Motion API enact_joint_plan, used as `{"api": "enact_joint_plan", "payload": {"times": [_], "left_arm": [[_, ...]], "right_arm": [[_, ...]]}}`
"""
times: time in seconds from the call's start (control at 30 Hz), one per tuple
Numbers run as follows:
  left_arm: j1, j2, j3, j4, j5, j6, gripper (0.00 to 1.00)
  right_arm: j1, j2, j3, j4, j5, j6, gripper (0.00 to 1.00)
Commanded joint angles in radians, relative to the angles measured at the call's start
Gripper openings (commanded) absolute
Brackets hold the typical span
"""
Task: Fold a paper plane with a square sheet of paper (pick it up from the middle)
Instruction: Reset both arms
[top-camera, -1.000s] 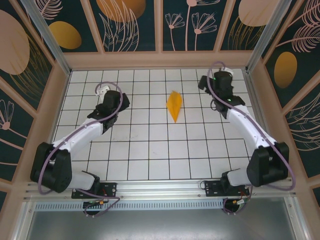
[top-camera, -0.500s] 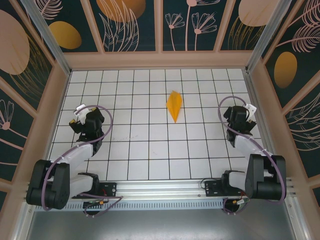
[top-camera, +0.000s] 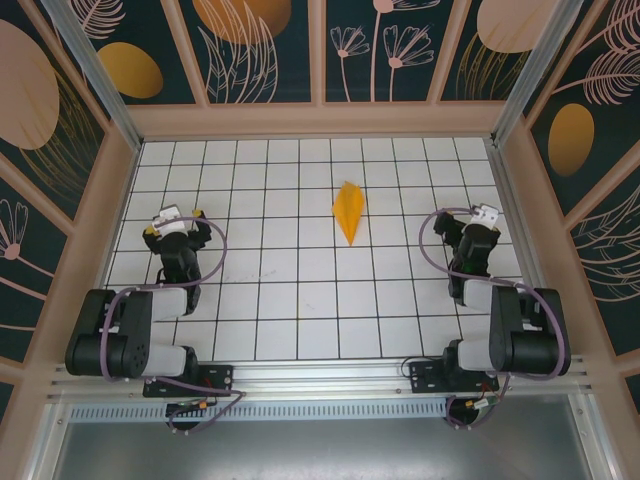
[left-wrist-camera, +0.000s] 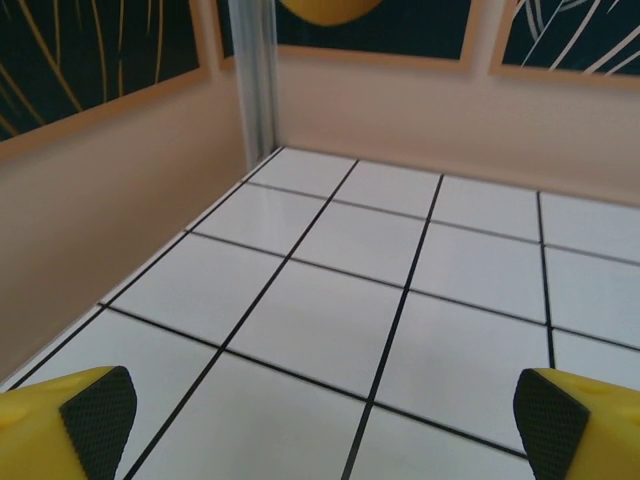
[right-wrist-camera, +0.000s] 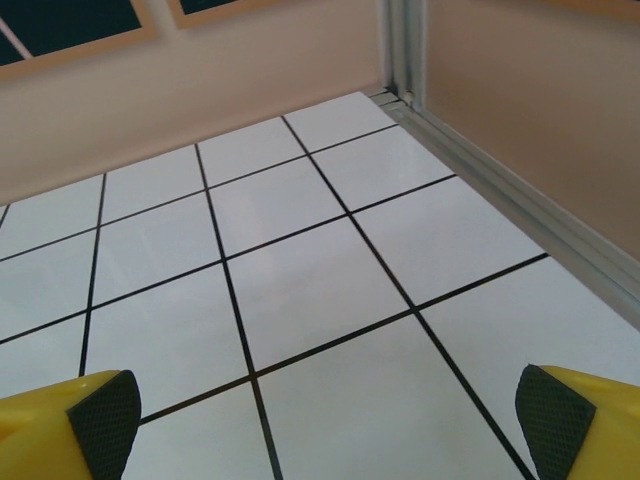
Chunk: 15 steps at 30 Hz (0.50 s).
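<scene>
At the bottom of the top view, a metal rail (top-camera: 320, 378) carries both arm bases. Just above it, the left arm (top-camera: 130, 320) sits folded up at lower left and the right arm (top-camera: 515, 325) at lower right, each over the near rows of the tiled table (top-camera: 300, 300).

The left gripper (top-camera: 172, 220) is at the left of the frame and the right gripper (top-camera: 474, 220) at the right, at about the same height in the picture. In the left wrist view, the left fingertip pads (left-wrist-camera: 98, 408), black on yellow fingers, sit in the two bottom corners of the frame. The jaws are spread as wide as they go, with bare white tiles between them and nothing held. The right wrist view shows the same: the right fingertip pads (right-wrist-camera: 104, 410) are in the bottom corners, fully parted and empty-handed.

Farther up, a little right of the top view's centre, the paper plane (top-camera: 349, 211) lies flat on the tiles. It is an orange-yellow dart with a centre crease, its longer narrow point toward the bottom of the frame. It is well apart from both grippers and lies roughly midway between them.

Beyond it, at the top, stands the far wall (top-camera: 320, 118), beige below dark patterned panels.
</scene>
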Motion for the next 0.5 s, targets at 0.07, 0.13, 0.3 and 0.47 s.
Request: {"api": "enact_joint_plan", "payload": {"times": [0.07,0.13,0.3,0.47], "left_arm": [[0.019,0.088,-0.022,0.194,0.139,0.014,0.99],[0.021,0.085,-0.027,0.195,0.152,0.013,0.99],[0.022,0.115,-0.038,0.24,0.195,0.032,0.98],[0.021,0.122,-0.04,0.247,0.195,0.034,0.99]], "right_arm": [[-0.01,0.068,-0.016,0.179,-0.126,-0.036,0.99],[-0.009,0.081,-0.02,0.198,-0.143,-0.04,0.99],[0.014,0.131,-0.024,0.255,-0.15,-0.081,0.99],[0.017,0.139,-0.025,0.262,-0.204,-0.094,0.99]]}}
